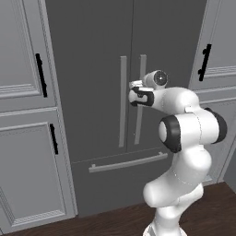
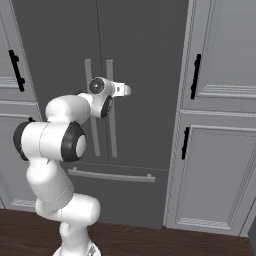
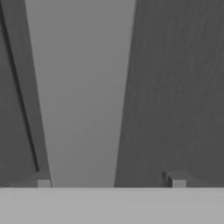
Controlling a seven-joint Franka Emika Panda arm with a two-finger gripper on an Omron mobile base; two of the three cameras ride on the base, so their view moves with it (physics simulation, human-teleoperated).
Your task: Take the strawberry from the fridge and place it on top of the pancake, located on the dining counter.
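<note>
Fridge [image 1: 92,69] doors shut, gripper [image 3: 111,183] at the right door's bar handle [image 3: 81,92], fingers spread either side, not clamped; strawberry not visible, presumably inside; everything left.

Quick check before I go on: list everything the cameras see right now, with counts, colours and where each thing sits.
fridge: one, dark grey, centre, both upper doors and bottom drawer shut.
fridge door handles: two, long grey vertical bars, either side of the door seam.
drawer handle: one, grey horizontal bar, across the fridge's bottom drawer.
cabinets: light grey panelled doors on both sides of the fridge, shut.
cabinet handles: black bars, on the cabinet doors.
floor: dark brown wood, in front of the fridge.
arm: one, white with dark joints, raised toward the fridge.
gripper: one, jaws apart either side of the right door's handle, not yet closed on it.
</note>
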